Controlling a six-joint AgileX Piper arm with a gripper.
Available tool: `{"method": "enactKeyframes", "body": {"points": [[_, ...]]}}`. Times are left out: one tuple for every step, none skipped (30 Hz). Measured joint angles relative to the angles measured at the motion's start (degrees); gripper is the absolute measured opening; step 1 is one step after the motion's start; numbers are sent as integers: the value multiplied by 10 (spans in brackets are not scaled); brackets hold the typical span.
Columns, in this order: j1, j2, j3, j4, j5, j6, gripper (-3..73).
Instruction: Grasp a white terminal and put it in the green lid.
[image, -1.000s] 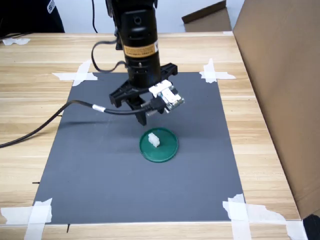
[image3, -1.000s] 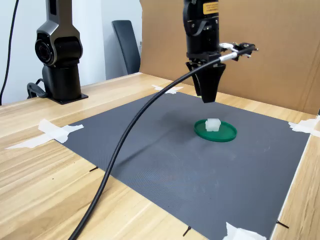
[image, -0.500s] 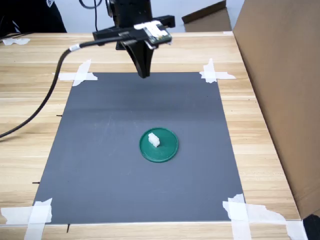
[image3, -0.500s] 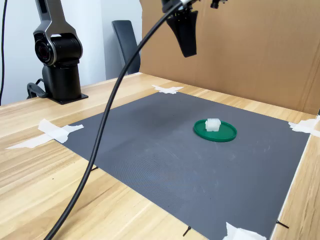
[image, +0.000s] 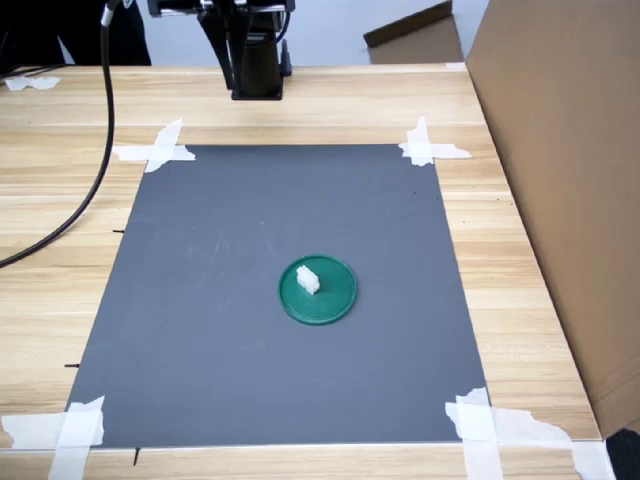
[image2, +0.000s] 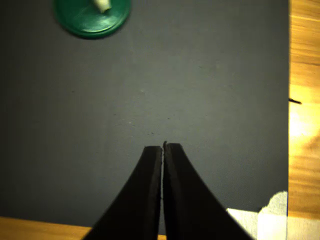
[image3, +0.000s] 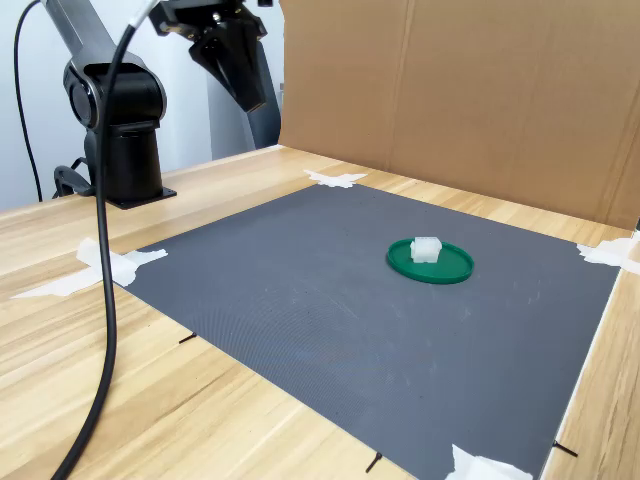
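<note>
In the first exterior view, a black cable curves down the left side over the wooden counter. A dark grey mat lies on the counter, held at its corners by white tape strips. Near the mat's middle sits the green lid, flat on the mat. The white terminal rests inside the lid, toward its left part in the first exterior view, with its long axis running from upper left to lower right. In the second exterior view the terminal stands as a small block on the lid, left of the lid's centre. To the right in the first exterior view a tall sheet of brown cardboard stands along the counter's edge.

In the second exterior view the black arm base stands on the counter at far left, and the end effector hangs high in the air above the counter's far side, well apart from the lid, its tips slanting down toward the right. A dark chair back shows behind it, against a pale wall.

In the wrist view the end effector has its two black fingers pressed together with only a hairline seam between them, holding nothing. The lid and terminal lie far off near the picture's edge.
</note>
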Motion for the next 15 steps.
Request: {"method": "enactKeyframes", "body": {"points": [[-8,-28,24,1,-14,9,-24],[-15,-54,46,1,-30,16,-24],[-22,-73,64,1,-43,23,-24],[-29,-105,94,1,-55,30,-24],[-31,-135,123,1,-57,33,-24],[-31,-151,137,1,-57,33,-24],[-31,-173,153,1,-57,33,-24],[-31,-187,163,1,-58,33,-24],[-31,-194,169,1,-60,33,-24],[-32,-210,181,1,-64,33,-24],[-37,-233,200,1,-80,33,-24],[-43,-249,215,1,-94,33,-24],[-52,-267,232,1,-118,33,-24],[-55,-274,242,1,-128,35,-24],[-59,-282,249,1,-137,34,-24]]}}
